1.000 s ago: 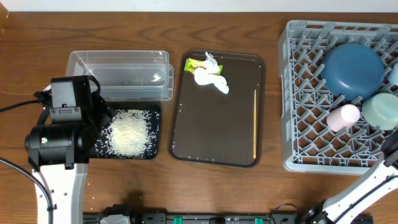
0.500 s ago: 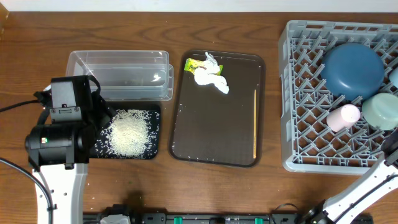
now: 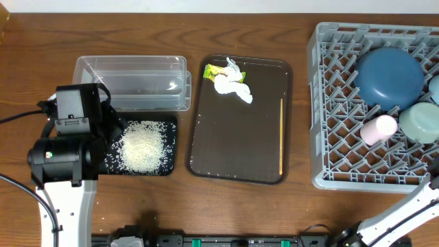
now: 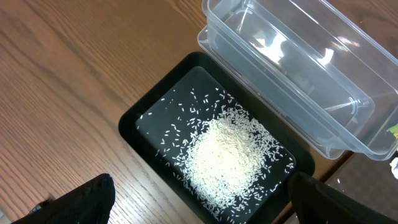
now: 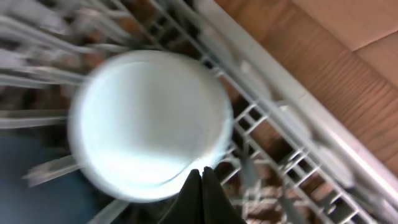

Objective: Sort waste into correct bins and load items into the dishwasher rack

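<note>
The wrapper (image 3: 217,71) carries yellow-green print, too small to read from here. It lies in the far left corner of the one brown tray (image 3: 233,144), touching a single wad of tissue (image 3: 233,86). One stick (image 3: 281,136) lies along that tray's right side, which makes three things on it.

Left of it sit one tub (image 3: 130,81) and, just in front of it, one black tray (image 3: 171,165) holding one heap of rice (image 3: 142,147). The left claw (image 4: 202,208) hangs over that rice, its fingers spread wide with nothing between them.

On the right, one rack (image 3: 336,137) holds four pieces that I can count: one dark blue dish (image 3: 389,75), one pink cup (image 3: 378,128), one pale bowl and one pale blue piece. The right claw (image 5: 200,186) hangs over the bowl with its tips pressed together, gripping nothing that I can see, though that view is blurred.
</note>
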Action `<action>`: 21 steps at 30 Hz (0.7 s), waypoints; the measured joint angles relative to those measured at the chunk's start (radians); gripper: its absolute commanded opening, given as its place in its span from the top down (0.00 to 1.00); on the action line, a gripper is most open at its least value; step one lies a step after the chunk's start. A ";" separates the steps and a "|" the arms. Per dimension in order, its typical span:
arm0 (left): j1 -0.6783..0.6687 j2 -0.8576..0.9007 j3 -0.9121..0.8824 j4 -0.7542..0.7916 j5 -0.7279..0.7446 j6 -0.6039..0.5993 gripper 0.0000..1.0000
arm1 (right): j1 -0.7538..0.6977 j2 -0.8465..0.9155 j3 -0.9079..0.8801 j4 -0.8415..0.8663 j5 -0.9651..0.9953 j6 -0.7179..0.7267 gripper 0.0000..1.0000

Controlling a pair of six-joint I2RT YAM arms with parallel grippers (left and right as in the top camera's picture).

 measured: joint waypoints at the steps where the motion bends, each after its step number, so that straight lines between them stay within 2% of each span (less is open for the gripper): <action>1: 0.000 0.000 0.000 0.000 0.000 0.000 0.09 | 0.000 -0.025 -0.001 0.002 -0.041 0.014 0.97; 3: 0.000 0.000 0.000 0.000 0.000 0.000 0.09 | 0.000 -0.084 -0.002 0.023 -0.153 0.040 0.93; 4: 0.000 0.000 0.000 0.000 0.000 0.000 0.09 | -0.001 -0.119 -0.002 0.044 -0.229 0.051 0.87; 7: 0.000 0.000 0.000 0.000 0.000 0.000 0.09 | 0.006 -0.211 -0.001 0.123 -0.454 0.107 0.60; 10: 0.000 0.000 0.000 0.000 0.000 0.000 0.09 | 0.039 -0.286 0.002 0.163 -0.625 0.157 0.42; 11: 0.000 0.000 0.000 0.000 0.000 0.000 0.09 | 0.064 -0.306 0.003 0.164 -0.667 0.163 0.28; 12: 0.000 0.000 0.000 0.001 0.000 0.000 0.09 | 0.099 -0.323 0.005 0.159 -0.703 0.161 0.01; 16: 0.000 0.000 0.000 0.000 0.000 0.000 0.09 | 0.295 -0.349 0.008 0.015 -0.756 0.055 0.01; 21: 0.000 0.000 0.000 0.000 0.000 0.000 0.09 | 0.595 -0.341 0.005 -0.114 -0.712 -0.087 0.01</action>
